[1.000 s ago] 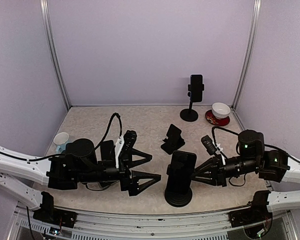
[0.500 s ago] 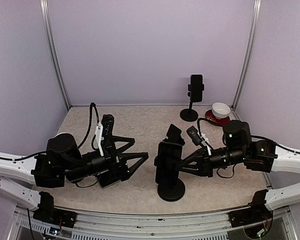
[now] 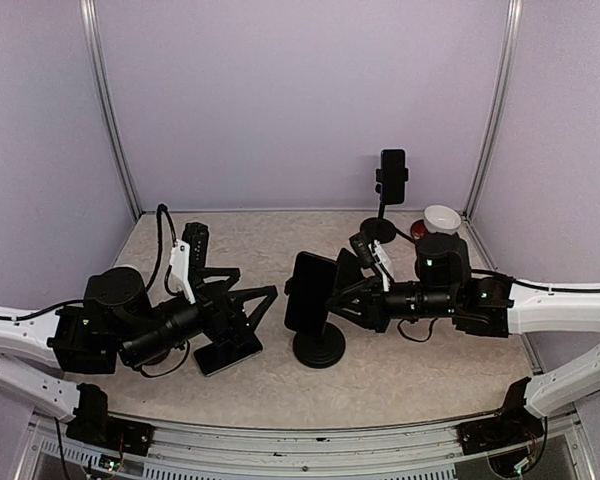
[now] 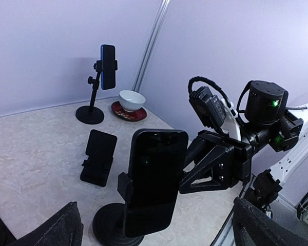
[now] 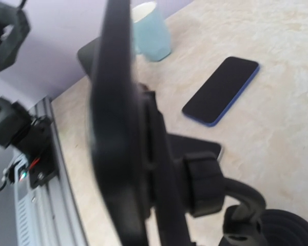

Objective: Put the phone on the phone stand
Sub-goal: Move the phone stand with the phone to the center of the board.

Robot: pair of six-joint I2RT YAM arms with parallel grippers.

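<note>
A black phone [image 3: 311, 290] stands upright in the clamp of a round-based phone stand [image 3: 318, 351] near the table's middle. The same phone [image 4: 156, 179] and stand [image 4: 108, 225] are near the middle of the left wrist view. My right gripper [image 3: 348, 297] reaches in from the right and is shut on the back of the stand behind the phone. The right wrist view shows the phone [image 5: 113, 128] edge-on and the stand's neck [image 5: 236, 192]. My left gripper [image 3: 248, 305] stands open and empty to the left of the stand. Below it another phone [image 3: 226, 352] lies flat.
A small folding stand [image 4: 98, 156] sits behind the held stand. At the back right are a tall stand holding a phone [image 3: 391, 177] and a white bowl on a red saucer [image 3: 441, 217]. A blue-edged phone [image 5: 223, 89] lies flat, with a teal cup [image 5: 151, 31] beyond it.
My right gripper has moved the stand with its phone leftward and farther from the table's front. The left arm has drawn back to the left, uncovering the flat phone.
</note>
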